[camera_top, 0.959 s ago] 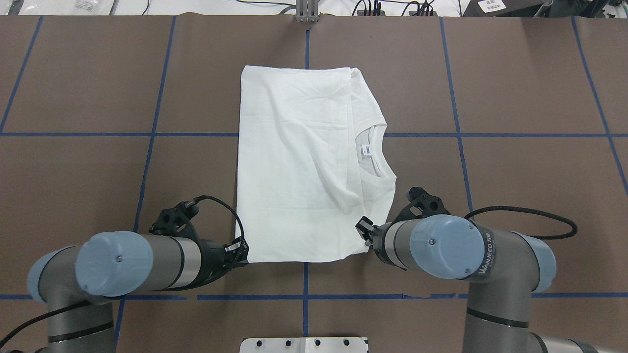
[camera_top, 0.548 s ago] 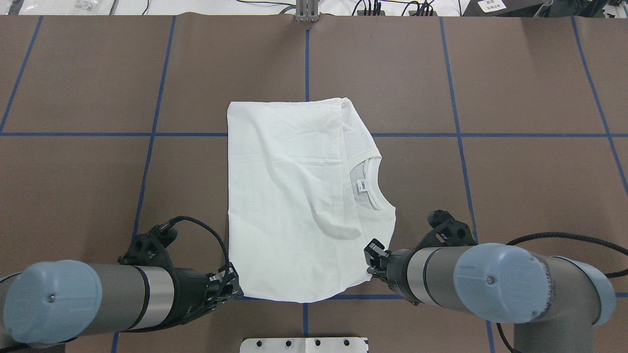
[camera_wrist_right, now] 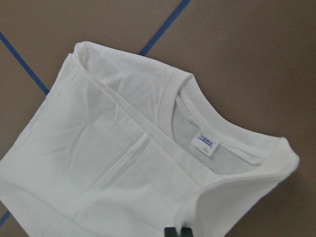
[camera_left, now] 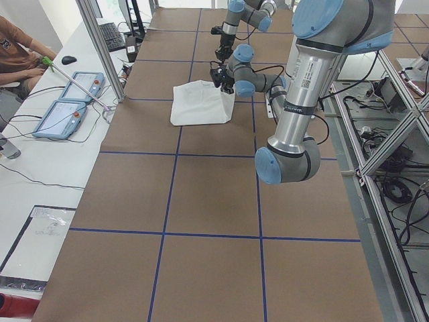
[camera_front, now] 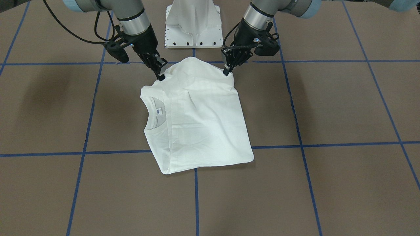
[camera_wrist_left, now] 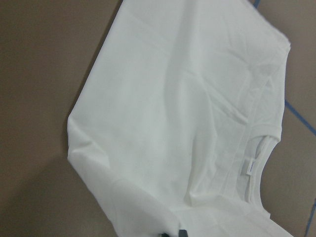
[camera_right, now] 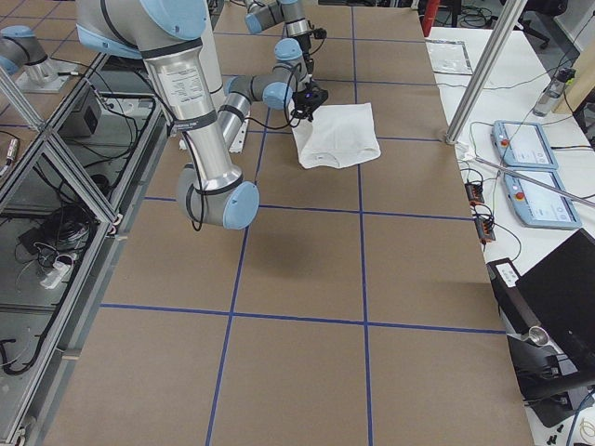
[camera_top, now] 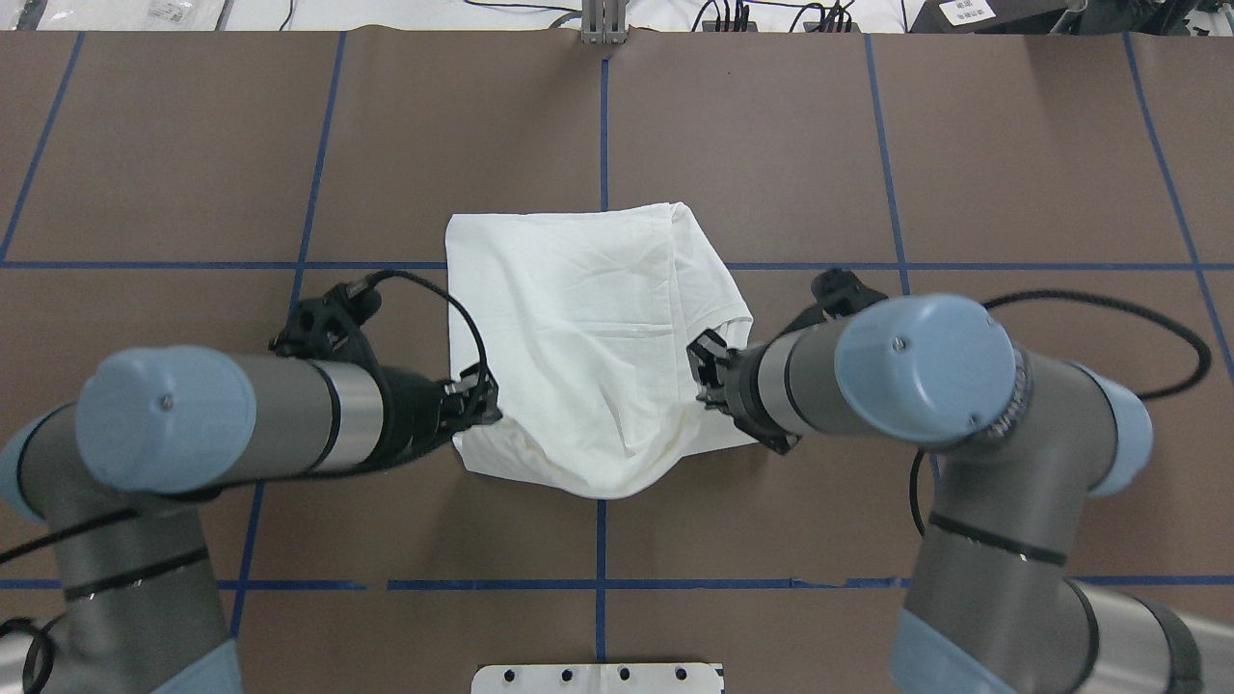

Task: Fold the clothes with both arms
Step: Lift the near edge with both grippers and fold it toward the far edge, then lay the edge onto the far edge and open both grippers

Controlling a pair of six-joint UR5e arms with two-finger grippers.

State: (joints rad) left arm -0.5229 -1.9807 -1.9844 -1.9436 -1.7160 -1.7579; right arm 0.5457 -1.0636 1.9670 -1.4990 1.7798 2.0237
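The white T-shirt [camera_top: 578, 328] lies folded on the brown table, its near hem lifted off the surface. My left gripper [camera_top: 485, 400] is shut on the near-left corner; it also shows in the front view [camera_front: 226, 72]. My right gripper [camera_top: 707, 371] is shut on the near-right corner, by the shoulder, and shows in the front view too [camera_front: 161, 77]. Between them the held edge sags over the rest of the shirt [camera_front: 203, 124]. The ribbed collar [camera_front: 151, 114] and neck label [camera_wrist_right: 207, 144] show beneath the raised edge. Blue printed text is visible on the label.
The white pedestal base [camera_front: 193, 26] stands just behind the grippers at the robot's side. Blue tape lines [camera_top: 600, 540] grid the brown table. Tablets [camera_left: 67, 100], an aluminium post [camera_left: 100, 47] and a seated operator [camera_left: 20, 54] are beyond the far table edge.
Both grippers have risen and moved away from the robot, carrying the shirt's near edge up and over the rest. The collar, open to the overhead view before, is now covered there.
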